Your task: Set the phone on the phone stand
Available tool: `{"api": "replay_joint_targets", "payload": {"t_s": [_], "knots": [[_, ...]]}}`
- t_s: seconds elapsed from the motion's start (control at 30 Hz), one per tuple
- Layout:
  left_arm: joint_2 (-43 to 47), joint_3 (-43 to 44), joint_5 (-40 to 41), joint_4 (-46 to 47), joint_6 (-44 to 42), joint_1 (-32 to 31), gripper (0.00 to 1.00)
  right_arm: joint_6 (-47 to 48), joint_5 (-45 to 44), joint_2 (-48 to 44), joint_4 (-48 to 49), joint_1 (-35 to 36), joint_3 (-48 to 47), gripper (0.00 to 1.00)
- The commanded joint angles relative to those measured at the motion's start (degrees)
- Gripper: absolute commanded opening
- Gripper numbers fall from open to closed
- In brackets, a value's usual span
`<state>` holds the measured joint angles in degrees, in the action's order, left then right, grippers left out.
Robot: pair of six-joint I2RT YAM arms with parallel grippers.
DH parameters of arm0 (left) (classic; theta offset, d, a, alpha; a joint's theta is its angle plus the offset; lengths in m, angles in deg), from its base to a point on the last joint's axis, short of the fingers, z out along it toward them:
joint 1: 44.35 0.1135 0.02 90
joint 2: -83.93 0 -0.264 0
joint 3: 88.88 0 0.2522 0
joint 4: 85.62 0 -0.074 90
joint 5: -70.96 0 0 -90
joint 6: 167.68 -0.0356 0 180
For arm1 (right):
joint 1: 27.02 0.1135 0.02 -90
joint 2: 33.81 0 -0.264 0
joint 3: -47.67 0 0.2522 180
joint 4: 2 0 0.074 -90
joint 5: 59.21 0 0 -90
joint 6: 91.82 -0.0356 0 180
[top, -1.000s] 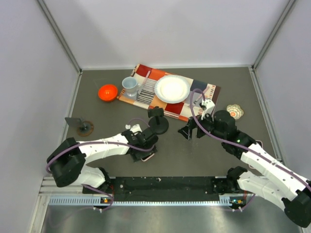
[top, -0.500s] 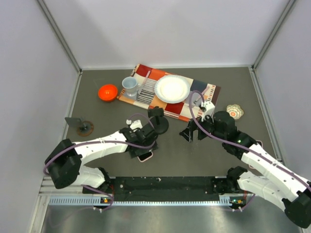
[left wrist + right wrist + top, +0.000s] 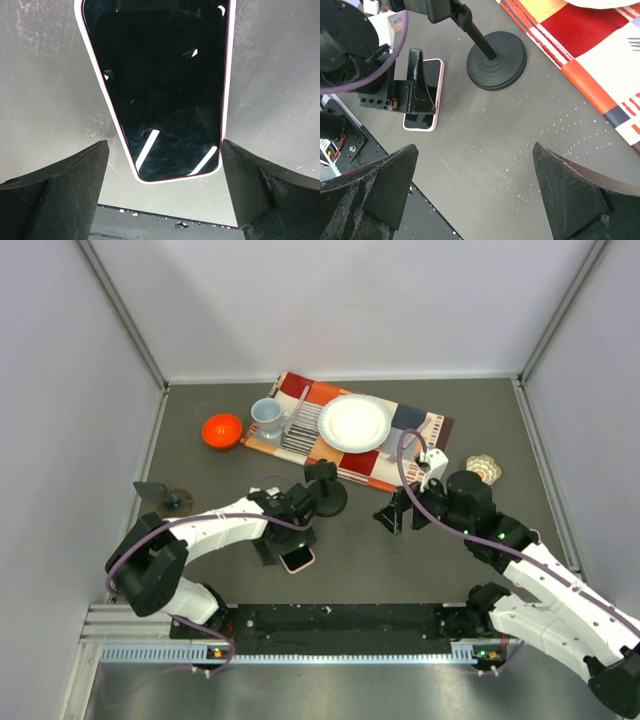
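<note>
The phone (image 3: pixel 160 90) lies flat on the table (image 3: pixel 520 150) near the stand (image 3: pixel 496 60), not yet lifted. The left gripper (image 3: pixel 162 187) straddles it, jaws apart, perhaps touching; the right gripper (image 3: pixel 475 190) is spread, empty.

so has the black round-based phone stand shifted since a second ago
No, the black round-based phone stand sits in the same spot by the near edge of the patchwork placemat.

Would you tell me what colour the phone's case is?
Pale pink; the phone shows best in the left wrist view.
</note>
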<state>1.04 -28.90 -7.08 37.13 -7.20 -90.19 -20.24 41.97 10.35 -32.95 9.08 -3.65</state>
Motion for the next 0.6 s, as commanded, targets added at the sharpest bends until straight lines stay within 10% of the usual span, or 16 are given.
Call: {"api": "replay_joint_targets", "payload": {"t_s": [0.0, 0.57], "knots": [[-1.74, 1.51, -2.38, 2.88, -1.92, 1.64, 0.99, 0.05, -0.19, -1.53, 0.4, -0.41, -1.29, 0.99], [1.43, 1.41, -2.03, 1.66, 1.32, 1.9, 0.99, 0.13, -0.19, -2.32, 1.11, -0.41, 0.65, 0.99]]}}
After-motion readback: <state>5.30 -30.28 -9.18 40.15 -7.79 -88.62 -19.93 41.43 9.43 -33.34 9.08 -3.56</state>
